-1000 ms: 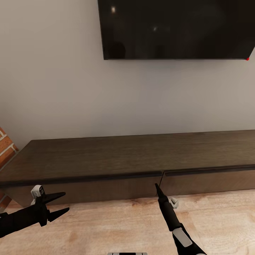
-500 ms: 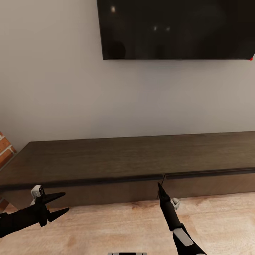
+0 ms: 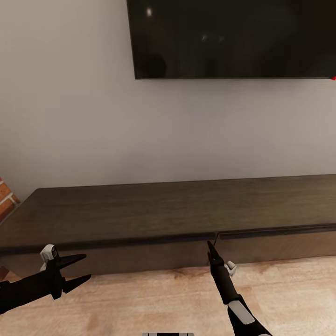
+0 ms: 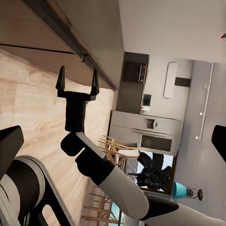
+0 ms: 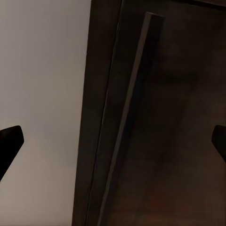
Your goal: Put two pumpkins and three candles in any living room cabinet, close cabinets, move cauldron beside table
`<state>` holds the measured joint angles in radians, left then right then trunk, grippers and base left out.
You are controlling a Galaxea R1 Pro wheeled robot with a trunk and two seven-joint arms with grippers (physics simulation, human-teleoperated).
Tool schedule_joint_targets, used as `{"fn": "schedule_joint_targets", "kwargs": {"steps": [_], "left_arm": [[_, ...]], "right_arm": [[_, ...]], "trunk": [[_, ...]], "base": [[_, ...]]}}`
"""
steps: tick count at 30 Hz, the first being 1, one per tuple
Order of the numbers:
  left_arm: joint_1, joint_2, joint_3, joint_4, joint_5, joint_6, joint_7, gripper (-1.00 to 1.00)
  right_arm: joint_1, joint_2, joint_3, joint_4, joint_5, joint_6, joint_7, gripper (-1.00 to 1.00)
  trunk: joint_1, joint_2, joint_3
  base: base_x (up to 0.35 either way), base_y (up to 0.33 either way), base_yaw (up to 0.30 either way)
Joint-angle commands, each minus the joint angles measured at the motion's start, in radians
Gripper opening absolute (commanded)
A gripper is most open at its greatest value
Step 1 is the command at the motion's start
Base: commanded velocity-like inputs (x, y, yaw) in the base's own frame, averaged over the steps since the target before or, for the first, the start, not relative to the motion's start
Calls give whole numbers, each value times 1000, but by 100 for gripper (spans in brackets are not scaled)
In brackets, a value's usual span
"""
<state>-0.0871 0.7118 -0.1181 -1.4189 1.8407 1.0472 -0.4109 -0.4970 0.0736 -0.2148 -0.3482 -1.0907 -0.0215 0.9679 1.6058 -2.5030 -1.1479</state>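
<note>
The camera has drifted a bit since a second ago, so less of the brick fireplace shows at the left edge; arms look the same. The left gripper hovers over the wood floor with jaws spread wide. The cabinet runs lengthwise left to right along the wall, drawers shut. The right gripper points at the drawer seam, fingers apart in the left wrist view. No readable writing on the TV.

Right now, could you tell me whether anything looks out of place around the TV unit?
Nothing stands out: the cabinet sits level with both drawer fronts shut, and the right gripper, open, points at the seam between them.
</note>
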Motion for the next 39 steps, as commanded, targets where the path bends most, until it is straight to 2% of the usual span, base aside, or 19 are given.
{"fn": "schedule_joint_targets", "kwargs": {"steps": [1, 30, 33, 39], "left_arm": [[0, 0, 0, 0, 0, 0, 0, 100], [1, -2, 0, 0, 0, 0, 0, 100], [1, -1, 1, 0, 0, 0, 0, 100], [2, -1, 1, 0, 0, 0, 0, 100]], "right_arm": [[0, 0, 0, 0, 0, 0, 0, 100], [0, 0, 0, 0, 2, 0, 0, 100], [0, 0, 0, 1, 2, 0, 0, 100], [0, 0, 0, 1, 2, 0, -1, 100]], "trunk": [[0, 0, 0], [0, 0, 0], [1, -1, -12], [1, -1, -12]], "base": [[44, 0, 0], [42, 0, 0], [0, 0, 0], [0, 0, 0]]}}
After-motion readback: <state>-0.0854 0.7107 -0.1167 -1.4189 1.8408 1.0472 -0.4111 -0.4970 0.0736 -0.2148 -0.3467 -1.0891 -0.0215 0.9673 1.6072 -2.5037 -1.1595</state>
